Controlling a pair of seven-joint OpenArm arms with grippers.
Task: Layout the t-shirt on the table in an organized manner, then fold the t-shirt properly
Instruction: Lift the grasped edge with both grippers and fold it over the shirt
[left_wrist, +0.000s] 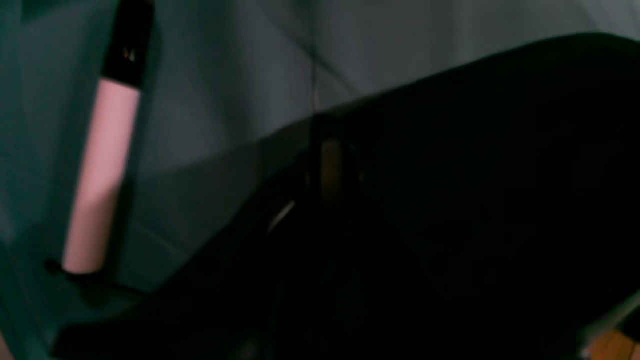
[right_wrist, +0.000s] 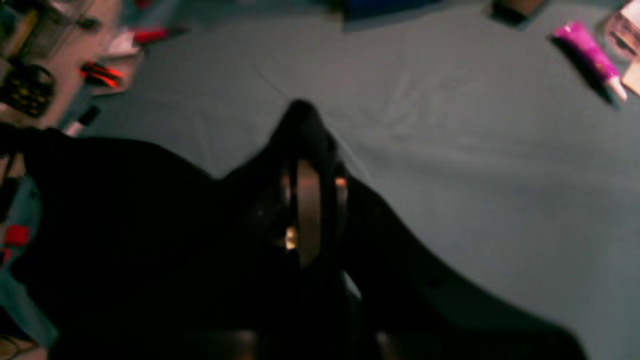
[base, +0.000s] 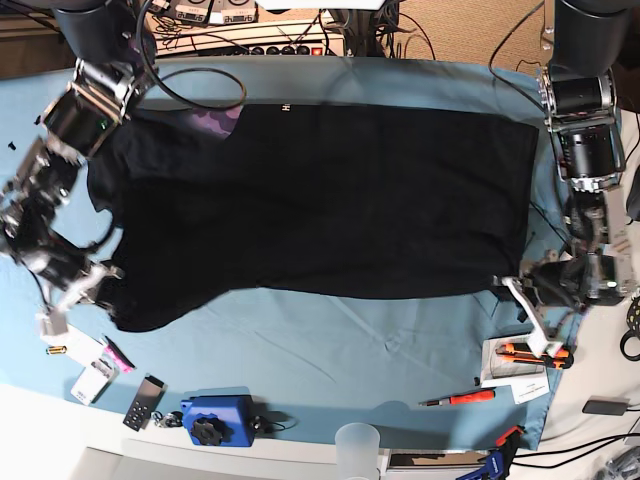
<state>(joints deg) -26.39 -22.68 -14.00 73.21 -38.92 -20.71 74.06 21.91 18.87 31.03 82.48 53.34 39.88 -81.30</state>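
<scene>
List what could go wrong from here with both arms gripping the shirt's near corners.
1. The t-shirt looks slack between the right gripper and the left gripper; more pull could slip a corner free.
2. The near hem hangs lower at the left gripper, so a fold started now would likely be crooked.
3. The red screwdriver and blue tool lie near the front edge; dragged fabric could catch them.

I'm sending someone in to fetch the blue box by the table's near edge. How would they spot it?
Start from the table covered in teal cloth, with the black t-shirt spread across it. Follow the near edge toward the base view's left to the blue box. It is the only bright blue block there, with a black knob on top, beside a small dark remote-like piece.
</scene>
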